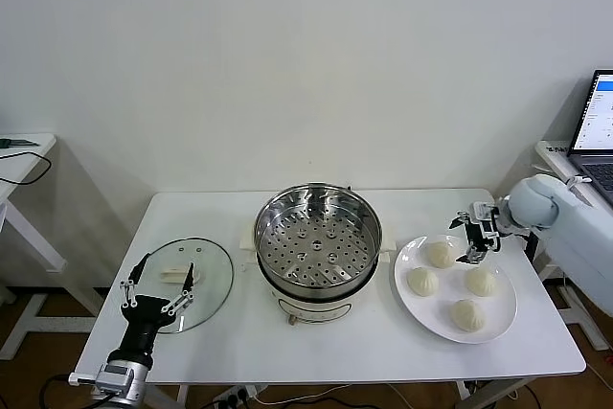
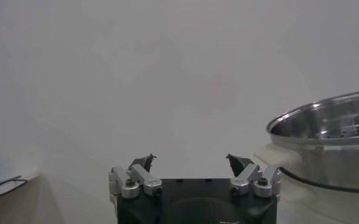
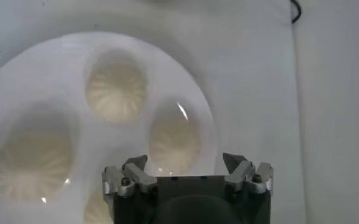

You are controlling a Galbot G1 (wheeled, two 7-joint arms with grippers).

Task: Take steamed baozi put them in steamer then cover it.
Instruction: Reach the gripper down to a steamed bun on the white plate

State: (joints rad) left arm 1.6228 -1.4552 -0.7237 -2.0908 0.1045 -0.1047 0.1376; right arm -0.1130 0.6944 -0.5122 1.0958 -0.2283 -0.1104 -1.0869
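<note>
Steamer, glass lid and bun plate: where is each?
steamer (image 1: 317, 237), head view, perforated floor.
glass lid (image 1: 213, 275), head view, bare glass.
plate (image 1: 501, 314), head view, bare rim.

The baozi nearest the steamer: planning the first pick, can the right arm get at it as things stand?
Probably yes. The right end effector hovers open beside that baozi's neighbours on the plate, and nothing covers the bun.
</note>
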